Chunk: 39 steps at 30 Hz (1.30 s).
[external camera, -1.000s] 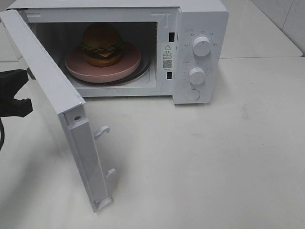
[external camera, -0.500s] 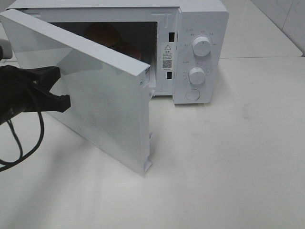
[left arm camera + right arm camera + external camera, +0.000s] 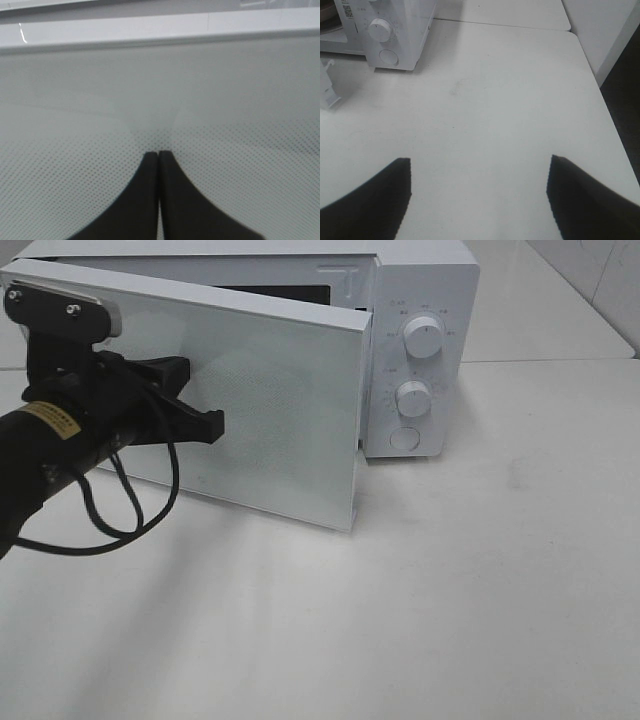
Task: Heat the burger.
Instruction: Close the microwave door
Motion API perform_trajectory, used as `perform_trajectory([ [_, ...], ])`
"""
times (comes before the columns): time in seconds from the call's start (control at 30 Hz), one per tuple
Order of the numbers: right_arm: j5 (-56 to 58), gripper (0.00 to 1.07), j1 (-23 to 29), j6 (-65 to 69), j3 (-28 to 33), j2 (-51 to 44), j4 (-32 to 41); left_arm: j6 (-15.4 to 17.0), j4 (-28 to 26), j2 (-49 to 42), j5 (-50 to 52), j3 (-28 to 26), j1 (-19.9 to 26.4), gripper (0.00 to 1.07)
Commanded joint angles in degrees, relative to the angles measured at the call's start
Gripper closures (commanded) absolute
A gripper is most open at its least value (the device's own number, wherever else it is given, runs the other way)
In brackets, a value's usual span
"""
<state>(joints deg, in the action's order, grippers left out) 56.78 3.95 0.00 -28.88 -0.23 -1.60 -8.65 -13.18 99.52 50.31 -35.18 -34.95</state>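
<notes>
Seen from above, the left hand (image 3: 205,425), tips together and empty, rests against the white mesh-windowed microwave door (image 3: 270,410), which stands nearly closed and hides the burger, so latching it and then turning the white timer dial (image 3: 412,398), its markings unreadable, likely come next; the left wrist view confirms the tips are pressed together, and the right wrist view shows the right hand (image 3: 480,165) apart above the white desk (image 3: 510,100).

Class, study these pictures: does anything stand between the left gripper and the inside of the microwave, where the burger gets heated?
Yes. The microwave door, almost shut, stands between the shut left gripper and the space behind it. The burger is out of sight.
</notes>
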Motion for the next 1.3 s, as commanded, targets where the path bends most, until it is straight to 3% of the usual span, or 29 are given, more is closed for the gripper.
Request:
perform_trajectory([
  [0.03, 0.11, 0.35, -0.57, 0.00, 0.11, -1.78, -0.23, -0.40, -1.09, 1.72, -1.72, -3.78, -0.40, 1.07],
  [0.27, 0.11, 0.35, -0.57, 0.00, 0.11, -1.78, -0.23, -0.74, -1.83, 5.33, -5.90, -11.46, -0.40, 1.07],
  [0.9, 0.11, 0.35, -0.57, 0.00, 0.11, -1.78, -0.23, -2.18, -5.21, 13.81, -10.37, -24.81, -0.40, 1.07],
  [1.3, 0.11, 0.35, -0.57, 0.00, 0.11, -1.78, -0.23, -5.16, -6.19, 15.47, -11.97, -29.79, -0.40, 1.07],
])
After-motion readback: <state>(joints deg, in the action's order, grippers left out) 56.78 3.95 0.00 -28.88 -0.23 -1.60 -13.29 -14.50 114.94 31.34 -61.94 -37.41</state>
